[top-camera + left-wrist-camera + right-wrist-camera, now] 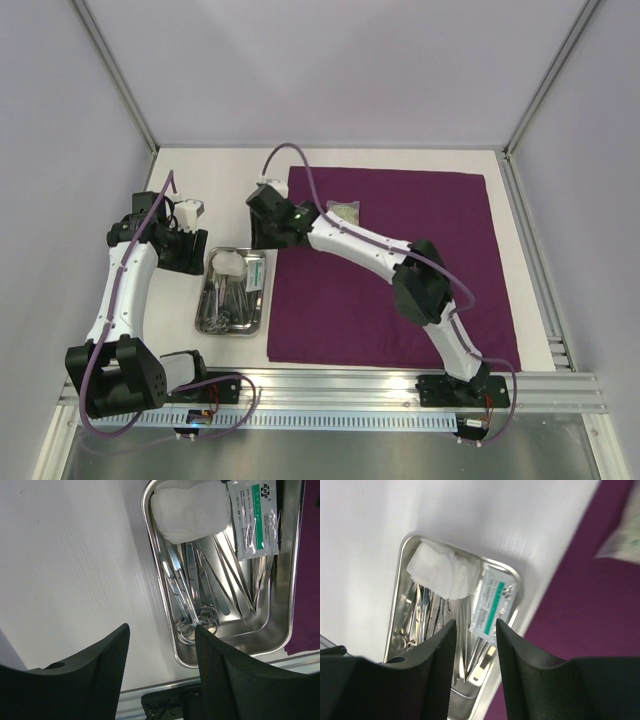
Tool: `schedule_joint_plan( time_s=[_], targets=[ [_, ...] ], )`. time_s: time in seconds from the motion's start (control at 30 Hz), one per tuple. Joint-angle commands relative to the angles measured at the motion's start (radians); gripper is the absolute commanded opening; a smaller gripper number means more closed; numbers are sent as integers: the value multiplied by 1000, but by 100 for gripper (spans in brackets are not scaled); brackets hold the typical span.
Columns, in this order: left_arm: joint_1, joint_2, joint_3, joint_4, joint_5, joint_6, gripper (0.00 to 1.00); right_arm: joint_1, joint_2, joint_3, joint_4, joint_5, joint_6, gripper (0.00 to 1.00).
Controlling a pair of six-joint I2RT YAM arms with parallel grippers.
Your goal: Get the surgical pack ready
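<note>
The surgical pack's purple sheet (330,310) lies flat on the table. Just left of it sits the steel tray (230,333). In the left wrist view the tray (240,640) holds white gauze (190,507), a green-striped packet (255,520), scissors (187,610) and tweezers (235,580). My right gripper (262,240) hovers open above the tray's far right corner. From the right wrist, that gripper (475,625) is empty, and the packet (492,605) lies in the tray below. My left gripper (192,258) (161,630) stands open and empty beside the tray's left side.
Another clear packet (343,211) lies on the sheet's far left part, blurred in the right wrist view (620,535). The right arm (380,255) stretches across the sheet. Cage posts and an aluminium rail (350,385) border the table.
</note>
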Motion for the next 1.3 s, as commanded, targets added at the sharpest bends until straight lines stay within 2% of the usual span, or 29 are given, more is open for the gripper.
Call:
schedule_joint_plan(
  time_s=[0.0, 0.1, 0.27, 0.53, 0.73, 0.9, 1.03, 1.13, 1.17, 1.27],
  targets=[
    [6, -12, 34, -5, 21, 14, 64, -120, -146, -105, 83, 39, -51, 42],
    [6, -10, 35, -5, 24, 12, 64, -216, -151, -162, 55, 7, -68, 44],
    [6, 3, 40, -9, 24, 9, 64, -325, -60, -117, 4, -19, -120, 45],
    [6, 28, 51, -14, 18, -3, 64, -357, 113, 34, -48, -78, -162, 44],
    [6, 39, 48, -11, 14, -9, 64, -357, 130, 13, 5, -108, -145, 42],
    [6, 46, 54, -9, 10, -12, 64, -357, 159, 8, 36, -203, -119, 41],
    [6, 45, 54, -12, 9, -11, 64, -357, 181, 5, 53, -246, -91, 29],
    [6, 40, 54, -12, 9, -9, 64, -359, 176, -4, 68, -272, -76, 5],
    [6, 40, 54, -12, 9, -11, 64, -363, 170, -16, 79, -280, -72, 1],
    [6, 37, 54, -15, 9, -8, 64, -371, 130, -74, 125, -303, -49, 0]
  ],
)
